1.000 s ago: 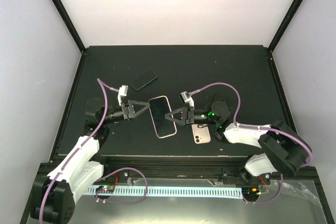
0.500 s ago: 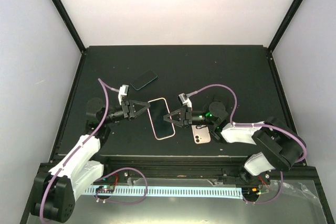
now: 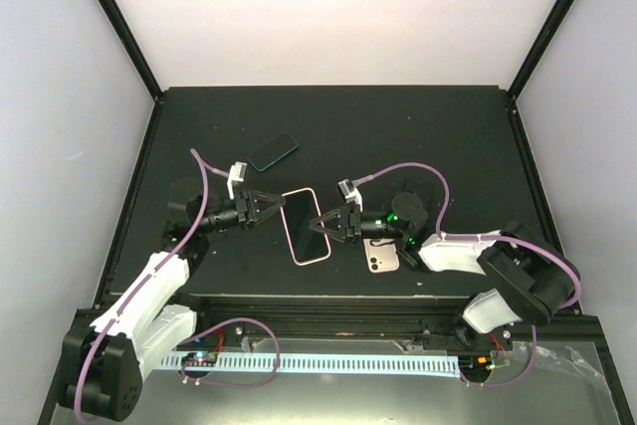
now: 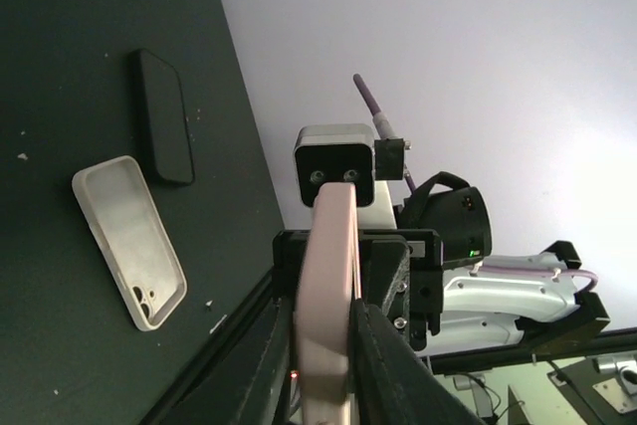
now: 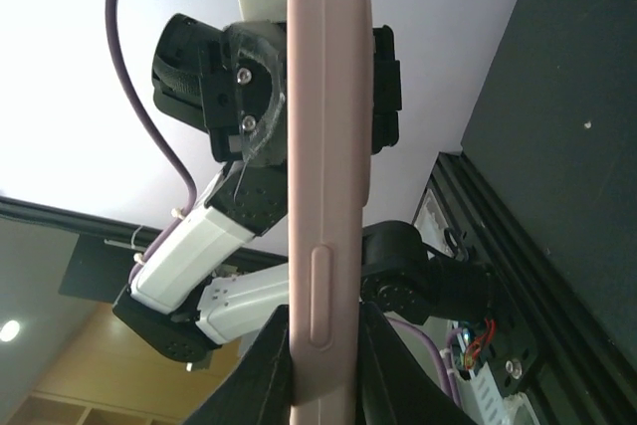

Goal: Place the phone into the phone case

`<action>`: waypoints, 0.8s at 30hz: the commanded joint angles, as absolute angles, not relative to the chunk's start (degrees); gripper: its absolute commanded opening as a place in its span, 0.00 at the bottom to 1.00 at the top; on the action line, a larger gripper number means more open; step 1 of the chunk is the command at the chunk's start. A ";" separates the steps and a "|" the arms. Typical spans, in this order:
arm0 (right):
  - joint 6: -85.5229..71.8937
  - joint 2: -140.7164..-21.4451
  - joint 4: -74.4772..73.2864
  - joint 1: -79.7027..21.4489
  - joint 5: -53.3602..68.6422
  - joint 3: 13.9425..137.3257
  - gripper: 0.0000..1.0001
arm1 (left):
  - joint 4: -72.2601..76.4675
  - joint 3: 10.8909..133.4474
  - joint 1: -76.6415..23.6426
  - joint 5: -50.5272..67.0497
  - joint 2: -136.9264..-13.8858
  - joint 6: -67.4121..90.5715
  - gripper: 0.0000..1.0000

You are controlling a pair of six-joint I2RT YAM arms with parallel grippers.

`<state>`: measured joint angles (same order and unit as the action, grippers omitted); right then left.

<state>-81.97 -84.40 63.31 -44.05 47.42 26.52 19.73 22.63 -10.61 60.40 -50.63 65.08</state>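
Observation:
The phone [image 3: 306, 225] has a dark screen inside a pink surround that looks like a soft phone case with a moulded side button [image 5: 326, 296]. It hangs just above the table's middle, held from both sides. My left gripper [image 3: 280, 208] is shut on its left long edge, and in the left wrist view [image 4: 324, 345] the fingers press both faces of the pink edge [image 4: 328, 276]. My right gripper [image 3: 321, 223] is shut on the right long edge, with its fingers [image 5: 271, 365] flanking the pink side.
A pale empty case [image 3: 379, 253] with camera cut-outs lies on the table under my right arm, open side up in the left wrist view [image 4: 129, 241]. A dark phone [image 3: 273, 151] lies further back on the left [image 4: 164, 116]. The table's front rail [image 3: 328, 303] runs close below.
My left gripper has closed onto the phone's left edge. The right gripper has kept its grip and shifted slightly left with the phone.

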 commanded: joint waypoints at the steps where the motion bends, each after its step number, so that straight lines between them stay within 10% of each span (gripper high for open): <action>1: -83.82 -84.11 68.55 -44.33 42.73 26.33 0.14 | 16.34 24.94 -10.81 59.85 -50.36 62.87 0.26; 8: -88.85 -85.52 73.94 -44.27 34.51 25.33 0.14 | 17.51 21.91 -11.58 59.62 -48.96 65.23 0.65; 17: -88.07 -86.22 71.31 -44.21 28.73 26.62 0.14 | 19.38 19.42 -15.92 59.29 -48.89 67.63 0.65; 24: -86.63 -85.96 68.34 -44.01 26.58 26.76 0.14 | 11.62 20.73 -17.11 57.93 -49.07 62.94 0.45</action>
